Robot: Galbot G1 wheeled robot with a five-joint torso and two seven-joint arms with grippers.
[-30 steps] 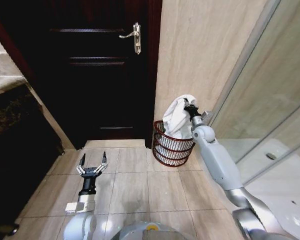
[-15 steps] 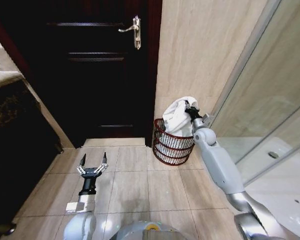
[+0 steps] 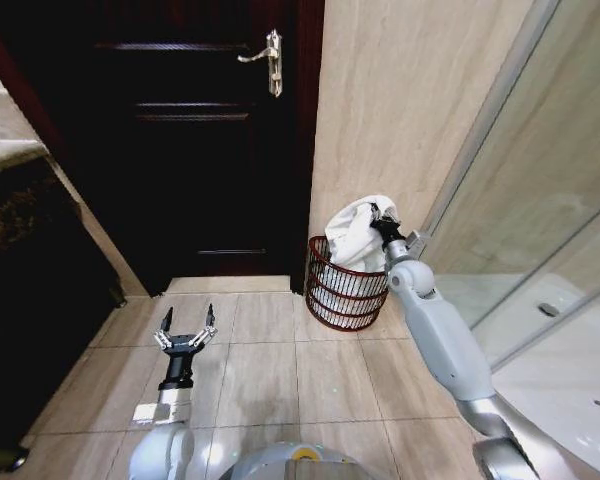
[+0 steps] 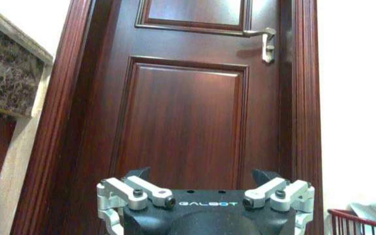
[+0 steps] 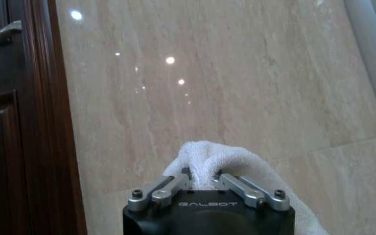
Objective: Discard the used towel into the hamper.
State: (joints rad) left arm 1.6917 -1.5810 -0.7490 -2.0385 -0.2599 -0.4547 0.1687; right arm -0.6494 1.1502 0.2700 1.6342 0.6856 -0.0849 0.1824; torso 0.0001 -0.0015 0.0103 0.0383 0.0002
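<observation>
One white towel (image 3: 358,235) is held clenched in the right gripper (image 3: 380,216) by an upper fold, directly above the hamper (image 3: 346,287), which stands on the tiled floor (image 3: 280,370) in the corner between the dark door (image 3: 200,150) and the beige wall (image 3: 410,110). The lower part of the cloth is already draped inside the basket, while the gathered top is kept raised above the rim. In the right wrist view the fingers (image 5: 168,188) are seen pinched tight around a ridge of terry cloth. The left gripper (image 3: 185,335) is parked low over the floor near the door, its jaws spread and empty.

To finish the step well, the grip should be lowered a little toward the opening and centred over it before the fold is let go, so that no cloth is left hanging over the wire rim. The wall just behind should be kept clear of the wrist.
</observation>
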